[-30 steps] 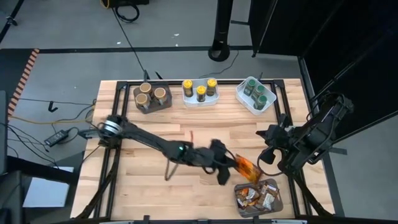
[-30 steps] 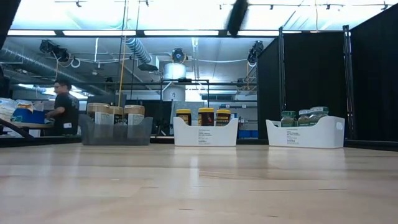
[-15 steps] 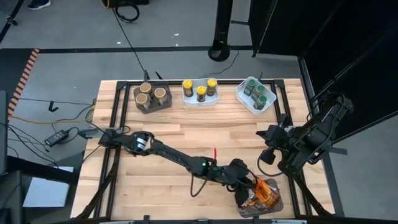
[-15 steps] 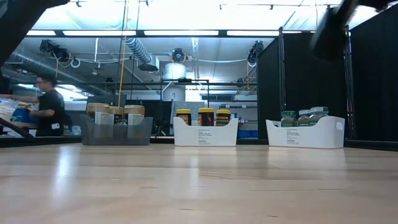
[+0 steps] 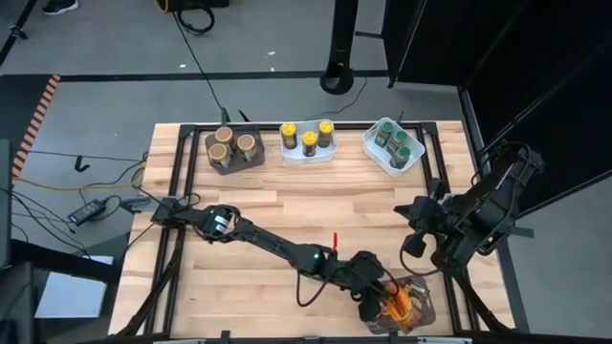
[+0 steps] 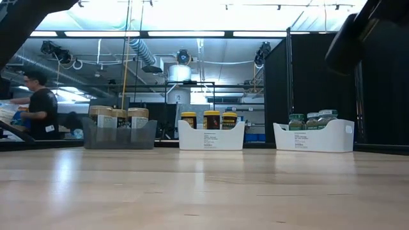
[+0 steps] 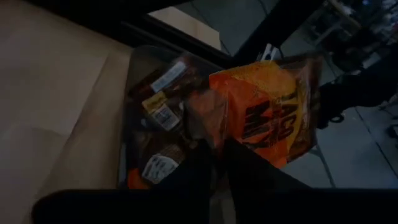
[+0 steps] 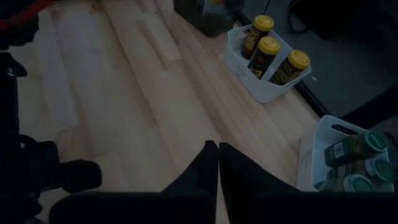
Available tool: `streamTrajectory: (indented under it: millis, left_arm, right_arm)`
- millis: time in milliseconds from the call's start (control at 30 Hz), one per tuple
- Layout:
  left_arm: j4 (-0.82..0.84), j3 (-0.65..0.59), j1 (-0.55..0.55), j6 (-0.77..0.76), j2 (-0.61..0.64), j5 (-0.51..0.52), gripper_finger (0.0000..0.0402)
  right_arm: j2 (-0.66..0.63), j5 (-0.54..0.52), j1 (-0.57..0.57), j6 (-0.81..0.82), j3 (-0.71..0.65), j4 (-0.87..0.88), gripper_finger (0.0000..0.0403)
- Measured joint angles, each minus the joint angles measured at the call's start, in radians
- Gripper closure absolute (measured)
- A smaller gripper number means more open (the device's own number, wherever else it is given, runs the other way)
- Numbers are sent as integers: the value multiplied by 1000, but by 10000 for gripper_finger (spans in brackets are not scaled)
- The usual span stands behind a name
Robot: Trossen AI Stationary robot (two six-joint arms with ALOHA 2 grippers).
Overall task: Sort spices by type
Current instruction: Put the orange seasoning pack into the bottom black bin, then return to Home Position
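Looks like the drop-off step for the last loose packet. Left gripper (image 5: 382, 290) stretched way across to the near right corner of the light wooden counter (image 5: 287, 205), hanging right over the clear grey bin of packets (image 5: 424, 304). Fingers nearly pressed together, pinching the flat orange packet with dark lettering (image 7: 267, 118) by its lower edge; wrist view shows it upright above the other brown and orange packets (image 7: 158, 124) lying in the bin.

Rest of the spices already grouped along the far edge: tan-lidded round jars (image 5: 234, 145) in a dark grey bin (image 5: 218, 162), yellow-lidded jars (image 5: 308, 138) in a white rectangular tray (image 5: 304, 156), green-lidded jars (image 5: 394, 142) in another white tray (image 5: 375, 151). Nothing loose on the bare wood, so pretty much the tail end of the sort.

Right gripper (image 8: 217, 152) parked at the right side of the counter, fingers shut, holding nothing.

Next move, probably: just spread the fingers and let the packet fall flat onto the pile, then lift straight up without snagging the bin wall. Could land propped on the rim if released too high.
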State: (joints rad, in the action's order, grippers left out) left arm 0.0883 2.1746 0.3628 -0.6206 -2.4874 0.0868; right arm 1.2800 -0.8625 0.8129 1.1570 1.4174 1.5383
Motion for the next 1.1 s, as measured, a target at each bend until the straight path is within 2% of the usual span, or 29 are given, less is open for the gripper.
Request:
streamTrajectory:
  millis: [300,400,500,567,667,767,900,1000,1100]
  left_arm:
    - [10,0,-2,12,0,-12,284]
    - [30,0,-14,9,15,-95,269]
    - [66,41,-33,15,54,-206,270]
    - [161,79,-49,86,116,-268,279]
    - [360,143,-71,239,263,-275,303]
    - [527,188,-86,389,451,-155,333]
    - [703,162,-85,532,677,111,370]
    - [824,158,-69,581,815,284,393]
    - [887,133,-39,590,948,390,397]
  right_arm:
    - [0,4,5,-5,0,0,389]
    - [0,5,7,-7,0,0,386]
    - [-7,-54,42,-20,1,7,385]
    - [-27,-121,85,-44,9,7,389]
    - [-87,-212,166,-49,22,10,394]
    - [-159,-317,234,-23,23,11,396]
    - [-262,-432,293,-36,23,12,392]
    - [-337,-494,324,-54,3,10,392]
    - [-411,-523,364,-27,-65,5,394]
